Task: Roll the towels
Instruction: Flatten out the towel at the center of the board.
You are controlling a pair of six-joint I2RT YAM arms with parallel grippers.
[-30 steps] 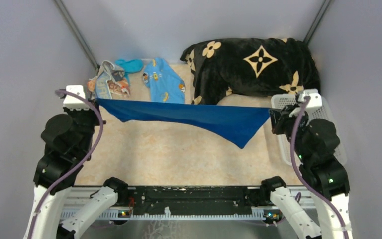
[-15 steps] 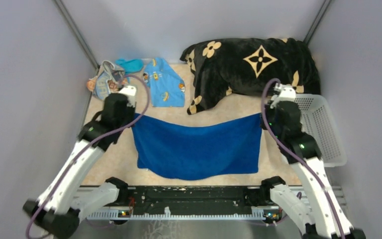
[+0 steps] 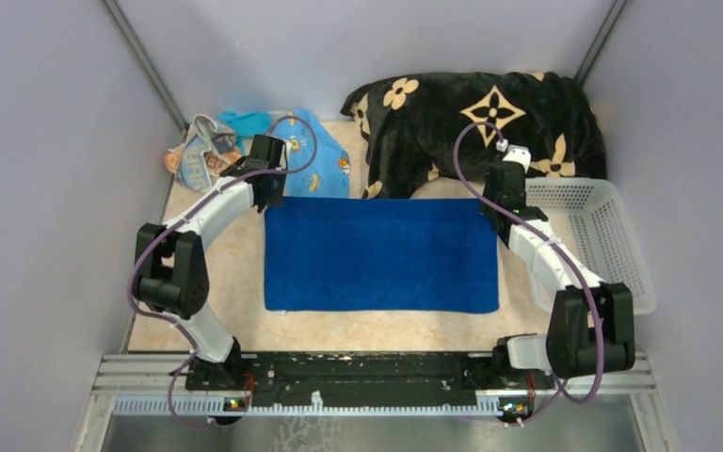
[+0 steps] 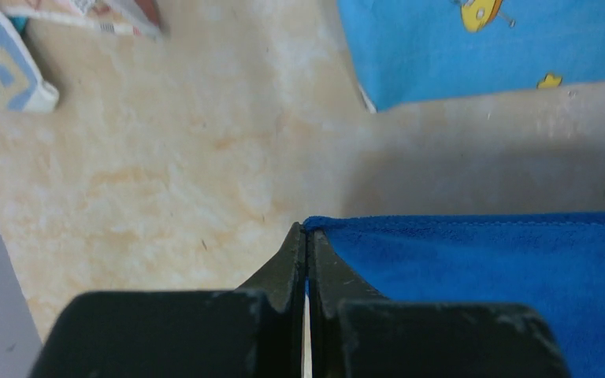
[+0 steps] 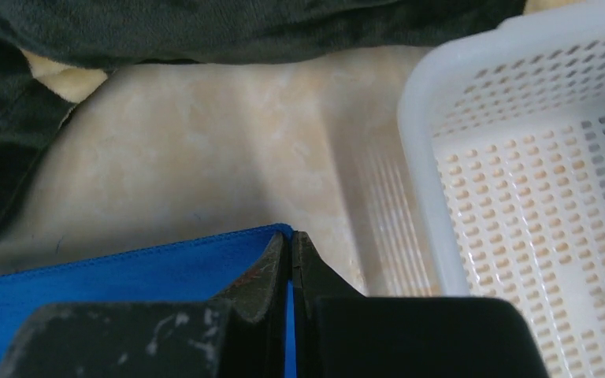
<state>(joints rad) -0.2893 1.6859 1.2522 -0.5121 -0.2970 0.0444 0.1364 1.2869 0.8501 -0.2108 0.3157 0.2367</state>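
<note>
pale marbled tabletop (image 3: 226, 282) fills the floor of a grey-walled booth, and the dark blue towel (image 3: 381, 254) lies spread flat in its middle, long side running across. the left gripper (image 4: 306, 233) is clenched on the towel's far left corner, its jaws pressed together with only a sliver of blue cloth between them. the right gripper (image 5: 290, 238) is clenched the same way on the far right corner. the other towels wait at the far left: the light blue print towel (image 3: 313, 169) just beyond the left gripper, then the striped towel (image 3: 202, 155) and the turquoise towel (image 3: 245, 121) behind it. no roll has begun, as far as i can judge, so the risks lie in how it starts. both pinches sit at the very tips of the corners, so a tug toward the near edge could pull the cloth free on one side and leave the edge skewed. if the two arms do not move in step, the roll would likely come out cone-shaped or loose. the black blanket (image 3: 475, 122) lies near the far edge and the white basket (image 5: 520, 157) stands just beside the right gripper, so a wide swing could bump the rim or drag plush into the fold. the print towel's corner is close enough to get caught up on the left.
</note>
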